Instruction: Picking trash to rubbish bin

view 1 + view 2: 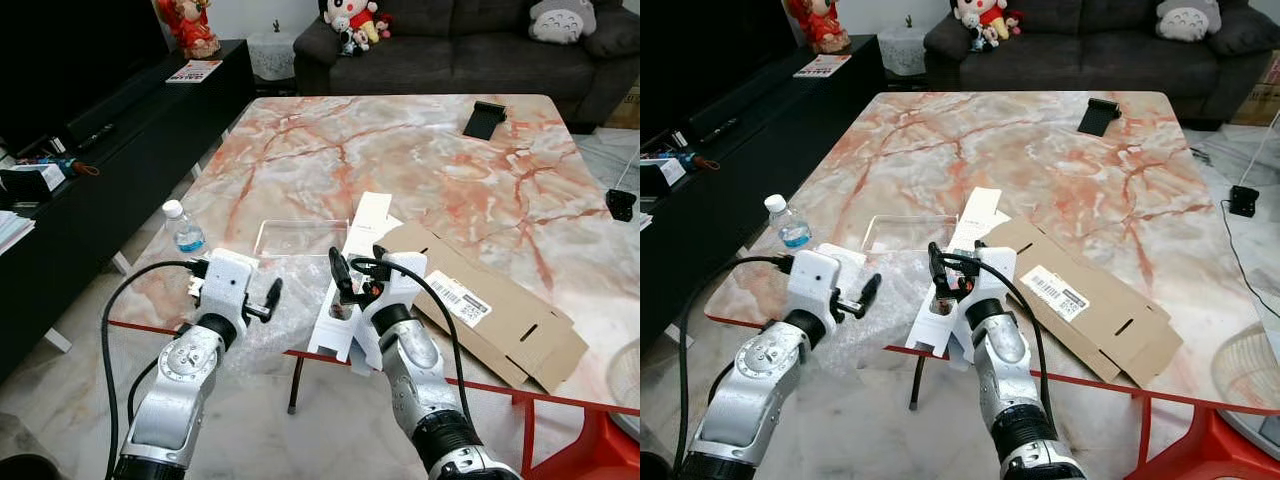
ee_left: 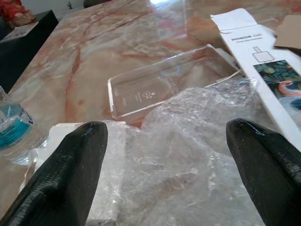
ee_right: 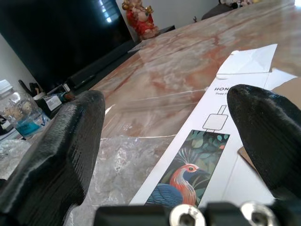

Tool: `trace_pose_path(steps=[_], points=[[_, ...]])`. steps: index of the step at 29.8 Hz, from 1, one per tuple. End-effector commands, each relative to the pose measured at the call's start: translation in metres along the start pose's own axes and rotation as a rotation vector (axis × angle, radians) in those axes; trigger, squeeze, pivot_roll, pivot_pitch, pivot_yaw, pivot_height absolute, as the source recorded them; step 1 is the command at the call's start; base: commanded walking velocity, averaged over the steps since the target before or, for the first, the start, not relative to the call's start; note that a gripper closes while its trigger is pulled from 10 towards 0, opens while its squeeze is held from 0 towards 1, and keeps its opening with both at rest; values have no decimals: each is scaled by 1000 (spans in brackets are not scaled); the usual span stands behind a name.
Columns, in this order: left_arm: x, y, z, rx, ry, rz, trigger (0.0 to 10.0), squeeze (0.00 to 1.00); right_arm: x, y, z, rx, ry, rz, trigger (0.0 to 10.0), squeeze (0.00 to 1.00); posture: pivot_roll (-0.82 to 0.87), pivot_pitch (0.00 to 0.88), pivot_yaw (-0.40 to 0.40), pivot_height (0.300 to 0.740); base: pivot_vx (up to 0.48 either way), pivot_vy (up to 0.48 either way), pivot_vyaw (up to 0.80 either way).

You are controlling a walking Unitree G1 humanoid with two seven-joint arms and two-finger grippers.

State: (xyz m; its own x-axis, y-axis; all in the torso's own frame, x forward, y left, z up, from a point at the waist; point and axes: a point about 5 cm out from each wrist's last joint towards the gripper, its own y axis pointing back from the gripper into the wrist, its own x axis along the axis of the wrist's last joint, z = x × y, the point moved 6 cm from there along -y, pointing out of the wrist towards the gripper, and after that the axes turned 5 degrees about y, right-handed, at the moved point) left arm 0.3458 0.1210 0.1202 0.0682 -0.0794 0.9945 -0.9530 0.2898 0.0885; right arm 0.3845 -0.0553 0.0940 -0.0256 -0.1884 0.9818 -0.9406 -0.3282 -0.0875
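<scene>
While the left gripper [image 1: 262, 299] hovers spread and empty over the crumpled plastic wrap [image 2: 188, 160] at the table's [image 1: 420, 150] 7 o'clock edge, the right gripper [image 1: 352, 275], equally agape above the white box [image 1: 352, 270] near 6 o'clock, should straddle its narrow width squarely before pinching.

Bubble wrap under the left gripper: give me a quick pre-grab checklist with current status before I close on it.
1. Left gripper fingers apart: ok.
2. Bubble wrap lying between those fingers: ok.
3. Clear plastic tray outside the closing path: ok, it sits beyond the wrap.
4. Water bottle clear of the left arm: cannot tell, it stands close beside it.
5. Right gripper empty, hovering open over the white printed box: ok.
6. Rubbish bin located: not ok, none spotted.
</scene>
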Motion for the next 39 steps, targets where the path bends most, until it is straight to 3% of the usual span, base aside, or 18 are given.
trace_pose_path(steps=[1, 2, 3, 6, 15, 26, 29, 32, 33, 34, 35, 39], points=[[-5, 1, 1, -14, 11, -18, 10000, 1000, 2, -5, -9, 25, -6, -2, 10000, 0, 85, 38, 96, 740, 0, 0, 0], [-7, 1, -1, -3, 3, -28, 10000, 1000, 2, -5, -9, 27, -6, -3, 10000, 0, 86, 41, 96, 740, 0, 0, 0], [-11, 0, -3, 8, -10, -47, 10000, 0, 2, -5, -10, 29, -6, -4, 10000, 0, 87, 42, 94, 740, 0, 0, 0], [-26, -1, -7, 10, -54, -125, 10000, 0, 2, -5, -10, 32, -8, -6, 10000, 0, 85, 44, 94, 740, 0, 0, 0], [-33, -12, 0, -28, -69, -151, 10000, 0, 2, -7, -12, 38, -9, -8, 10000, 0, 83, 48, 92, 740, 0, 0, 0], [-60, -18, 26, -170, 47, -271, 10000, 0, 1, -7, -14, 44, -8, -12, 10000, 0, 83, 53, 90, 740, 0, 0, 0], [-73, -16, 28, -193, -1, -335, 10000, 0, 2, -7, -14, 45, -8, -13, 10000, 0, 79, 55, 88, 740, 0, 0, 0], [-77, -17, 26, -178, 12, -356, 10000, 0, 1, -8, -14, 46, -8, -14, 10000, 0, 79, 55, 88, 740, 0, 0, 0], [-78, -17, 26, -174, 15, -366, 6902, 0, 1, -8, -14, 46, -9, -13, 10000, 0, 81, 54, 91, 740, 0, 0, 0], [-79, -17, 26, -174, 16, -368, 6902, 0, 1, -8, -15, 46, -9, -14, 10000, 0, 84, 53, 90, 740, 0, 0, 0], [-80, -17, 25, -171, 23, -374, 0, 0, 1, -8, -15, 46, -10, -14, 10000, 0, 84, 53, 90, 740, 0, 0, 0], [-82, -17, 24, -170, 13, -389, 0, 0, 1, -9, -17, 51, -11, -15, 10000, 0, 83, 55, 91, 740, 0, 0, 0]])
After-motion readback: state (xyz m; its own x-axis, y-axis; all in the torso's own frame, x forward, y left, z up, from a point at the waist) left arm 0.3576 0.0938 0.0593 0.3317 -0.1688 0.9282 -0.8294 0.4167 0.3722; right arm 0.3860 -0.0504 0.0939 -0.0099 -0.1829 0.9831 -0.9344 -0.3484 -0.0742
